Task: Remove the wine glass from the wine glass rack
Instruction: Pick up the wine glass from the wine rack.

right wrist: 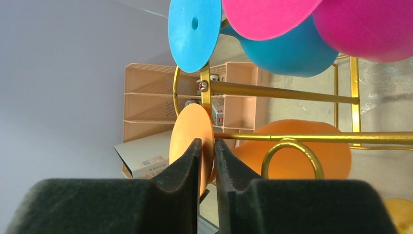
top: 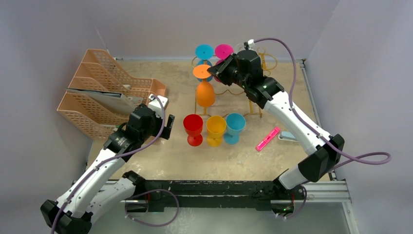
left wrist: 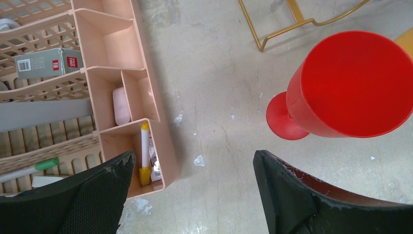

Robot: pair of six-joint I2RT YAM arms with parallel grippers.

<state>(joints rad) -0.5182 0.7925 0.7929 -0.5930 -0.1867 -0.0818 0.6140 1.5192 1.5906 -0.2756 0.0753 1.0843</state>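
Observation:
The gold wire wine glass rack (top: 254,103) stands at the back middle; its rails show in the right wrist view (right wrist: 292,91). An orange wine glass (top: 205,94) hangs upside down from it, foot up. My right gripper (top: 215,73) is shut on the edge of that glass's flat orange foot (right wrist: 187,131), a finger on each face (right wrist: 205,146). The orange bowl (right wrist: 336,156) hangs behind a gold loop. A blue glass (top: 204,51) and a pink glass (top: 224,50) also hang on the rack. My left gripper (top: 168,127) is open and empty over the table (left wrist: 195,165).
A red glass (top: 193,127), a yellow glass (top: 215,129) and a blue glass (top: 234,126) stand upright in front of the rack. The red glass (left wrist: 350,85) is just right of my left fingers. Peach mesh file trays (top: 102,90) stand at the left. A pink marker (top: 268,138) lies at the right.

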